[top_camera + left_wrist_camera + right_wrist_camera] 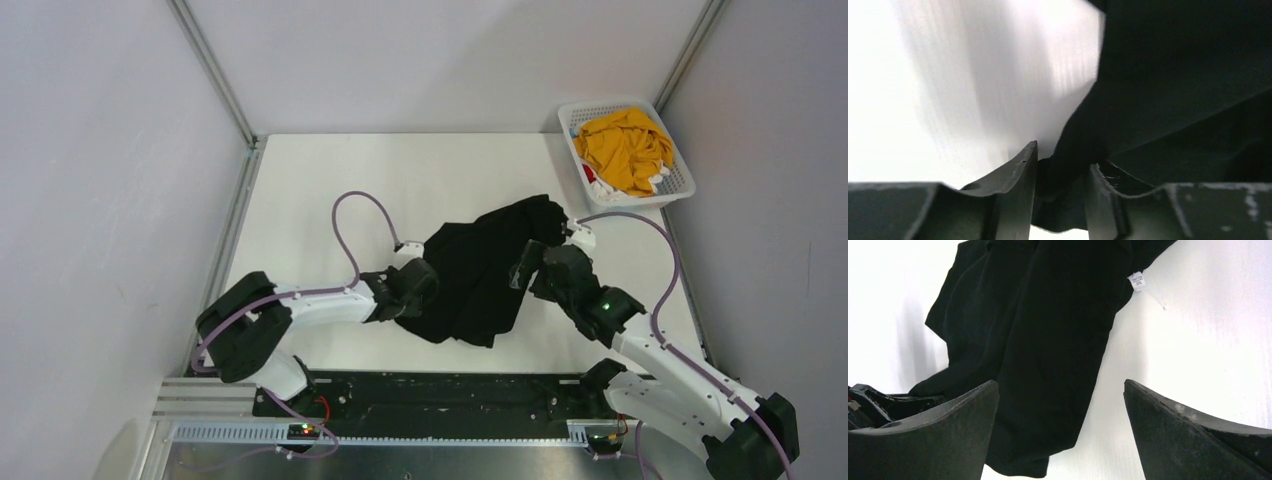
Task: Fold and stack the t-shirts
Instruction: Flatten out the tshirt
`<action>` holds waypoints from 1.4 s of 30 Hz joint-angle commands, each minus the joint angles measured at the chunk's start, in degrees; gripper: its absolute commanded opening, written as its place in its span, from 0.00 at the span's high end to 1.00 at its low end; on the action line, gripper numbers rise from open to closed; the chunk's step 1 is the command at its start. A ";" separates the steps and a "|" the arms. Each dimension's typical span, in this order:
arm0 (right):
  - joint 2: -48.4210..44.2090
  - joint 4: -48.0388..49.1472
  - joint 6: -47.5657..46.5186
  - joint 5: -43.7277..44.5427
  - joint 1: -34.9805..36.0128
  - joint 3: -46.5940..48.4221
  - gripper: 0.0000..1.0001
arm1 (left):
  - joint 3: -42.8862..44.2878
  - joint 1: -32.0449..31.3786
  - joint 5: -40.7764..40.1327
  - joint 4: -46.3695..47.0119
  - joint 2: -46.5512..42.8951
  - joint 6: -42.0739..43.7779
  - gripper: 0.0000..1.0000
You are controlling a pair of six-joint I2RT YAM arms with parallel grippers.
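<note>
A large black t-shirt (485, 265) lies crumpled in the middle of the white table. My left gripper (418, 282) is at its left edge, closing on a fold of the black cloth (1068, 165), which lies between the fingers in the left wrist view. My right gripper (528, 262) is open at the shirt's right side, hovering over it; the right wrist view shows the shirt (1048, 340) with its small white label (1137, 281) below the spread, empty jaws. A mustard-yellow t-shirt (622, 148) with bits of red and white cloth lies in the basket.
A white plastic lattice basket (682, 180) stands at the back right corner of the table. White walls with metal frame posts close in the table (320, 190) at the back and both sides. A black rail runs along the near edge.
</note>
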 commanded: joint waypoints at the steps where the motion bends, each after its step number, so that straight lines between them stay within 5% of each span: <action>1: -1.62 -1.67 2.54 2.09 0.77 -0.89 0.01 | 0.55 -1.91 0.72 -0.82 3.83 -1.04 0.72; 2: -1.56 -2.44 3.07 1.99 0.85 -0.88 0.01 | 0.61 -2.37 0.45 -0.81 3.69 -1.38 0.91; 4: -0.96 -3.86 4.02 1.13 1.55 -0.86 0.02 | -0.04 -2.60 -0.57 -0.82 2.16 -2.02 0.99; 12: 9.06 -3.55 6.94 -4.08 13.95 -0.89 0.04 | -4.10 -2.75 -1.92 -0.57 -8.19 -3.78 1.00; 26: 23.88 4.81 12.41 -3.61 15.45 -1.80 0.29 | -4.86 -3.21 -2.00 0.48 -8.22 -5.56 1.00; 38: 27.99 8.32 14.69 -1.82 15.32 -1.83 0.65 | -6.42 -3.26 -1.35 1.98 -9.50 -7.01 1.00; 42: 28.02 8.24 14.44 -0.29 15.20 -1.76 0.99 | -7.11 -3.19 -2.11 2.18 -10.61 -7.13 1.00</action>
